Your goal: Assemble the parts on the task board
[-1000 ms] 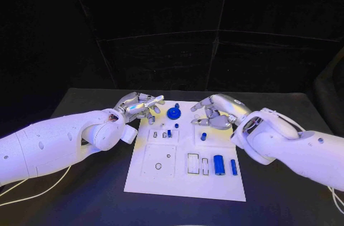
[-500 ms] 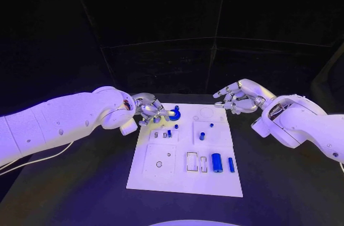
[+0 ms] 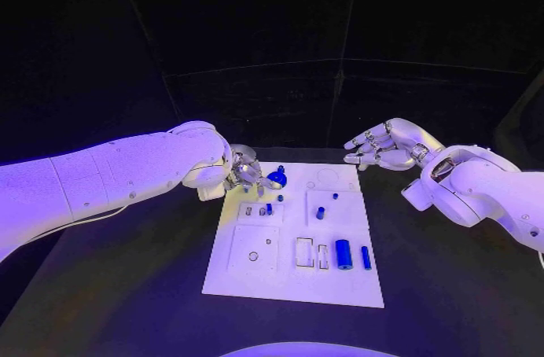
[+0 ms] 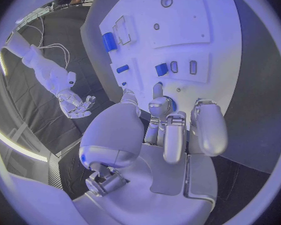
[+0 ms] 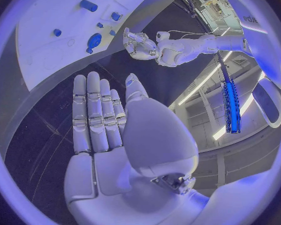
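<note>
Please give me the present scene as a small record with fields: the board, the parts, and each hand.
board: white task board lying flat on the black table
parts: round blue part at the far end; large blue cylinder and thin blue pin near the right edge
left hand: left hand over the board's far left corner, fingers curled beside the round blue part; grip cannot be told
right hand: right hand raised off the board's far right corner, fingers apart, holding nothing
</note>
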